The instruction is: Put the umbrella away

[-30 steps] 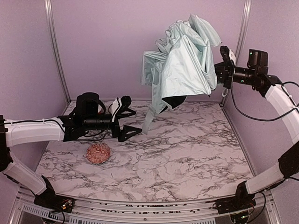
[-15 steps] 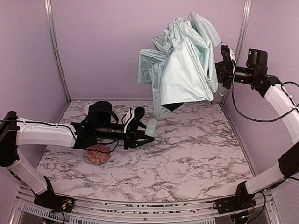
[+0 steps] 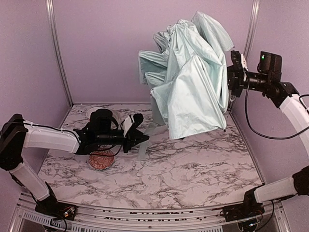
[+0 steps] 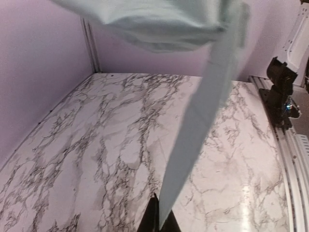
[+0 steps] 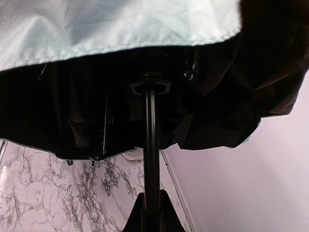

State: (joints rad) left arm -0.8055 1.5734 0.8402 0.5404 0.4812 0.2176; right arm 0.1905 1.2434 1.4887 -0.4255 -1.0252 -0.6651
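My right claw (image 5: 150,212) is clamped on the shaft (image 5: 150,145), holding the umbrella (image 3: 193,92) high over the rear of the surface (image 3: 193,179). My left claw (image 4: 157,220) is pinched shut on its dangling strap (image 4: 207,121). Tug hard and that thin strap may slip free.

mint-green umbrella (image 3: 193,82) with black lining (image 5: 72,111), grey-veined white marble table (image 3: 193,169).
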